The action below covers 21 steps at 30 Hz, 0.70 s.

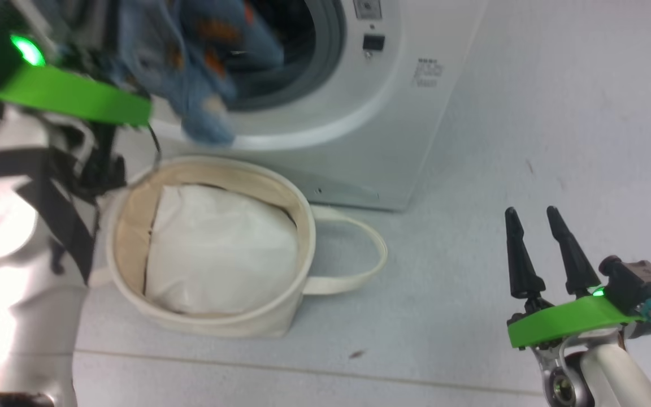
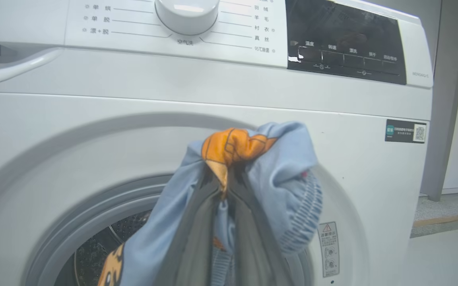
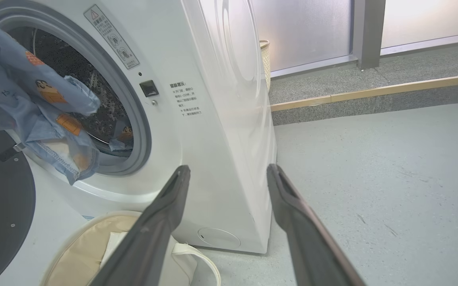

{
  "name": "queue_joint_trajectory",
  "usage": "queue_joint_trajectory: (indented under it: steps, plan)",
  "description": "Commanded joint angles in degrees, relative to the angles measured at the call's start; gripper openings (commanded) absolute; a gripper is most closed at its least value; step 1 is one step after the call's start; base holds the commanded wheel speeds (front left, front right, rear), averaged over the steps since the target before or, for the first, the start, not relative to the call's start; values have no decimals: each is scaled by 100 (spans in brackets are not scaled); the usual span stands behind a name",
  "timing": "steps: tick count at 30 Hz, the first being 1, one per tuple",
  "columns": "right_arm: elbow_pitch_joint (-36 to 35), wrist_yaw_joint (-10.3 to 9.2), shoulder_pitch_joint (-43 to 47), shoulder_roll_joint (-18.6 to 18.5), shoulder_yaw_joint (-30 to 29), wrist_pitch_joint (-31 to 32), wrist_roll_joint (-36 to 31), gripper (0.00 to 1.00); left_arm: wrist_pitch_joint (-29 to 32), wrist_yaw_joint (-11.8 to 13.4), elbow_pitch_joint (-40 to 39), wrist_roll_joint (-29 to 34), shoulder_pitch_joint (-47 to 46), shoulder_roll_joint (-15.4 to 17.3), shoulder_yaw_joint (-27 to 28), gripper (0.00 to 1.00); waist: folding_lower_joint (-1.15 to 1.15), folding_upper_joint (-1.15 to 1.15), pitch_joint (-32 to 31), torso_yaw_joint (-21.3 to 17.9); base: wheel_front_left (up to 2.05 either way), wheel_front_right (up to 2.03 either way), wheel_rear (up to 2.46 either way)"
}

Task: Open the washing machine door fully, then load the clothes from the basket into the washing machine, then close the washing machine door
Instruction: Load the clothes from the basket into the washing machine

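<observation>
While left gripper clamps crumpled soft blue clothes by the glossy white washing machine, right gripper gapes, empty.

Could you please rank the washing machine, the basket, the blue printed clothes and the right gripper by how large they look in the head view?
Largest to smallest:
1. the washing machine
2. the basket
3. the clothes, blurred and cut off at the top edge, so only roughly placed
4. the right gripper, smallest though near the camera

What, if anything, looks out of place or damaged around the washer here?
Nothing spilled or damaged. The clothes hang bunched across the opening of the washing machine, their lower end dangling outside over the grey ring.
</observation>
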Motion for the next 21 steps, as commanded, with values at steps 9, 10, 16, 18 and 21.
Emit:
queue_joint_trajectory:
  steps: [9,10,16,18,21]
  plan:
    - [-439,2,-135,-129,-42,-70,-305,100,-26,-33,621,34,-366,263,699,0,-1,1,1089,-475,0,0,0]
    - [-476,2,-149,-120,-65,-70,-335,100,-26,-33,740,18,-431,278,740,0,-1,1,1183,-515,0,0,0]
    - [-664,2,-180,-25,-246,-70,-509,100,-26,-34,1339,30,-914,463,546,0,-1,1,1724,-668,0,0,0]
    - [-725,2,-198,37,-294,-70,-563,100,-26,-34,1502,27,-1101,531,426,0,-1,1,1900,-700,0,0,0]
    - [-794,2,-223,139,-332,-70,-641,100,-26,-34,1888,42,-1359,626,126,0,-1,1,2125,-753,0,0,0]
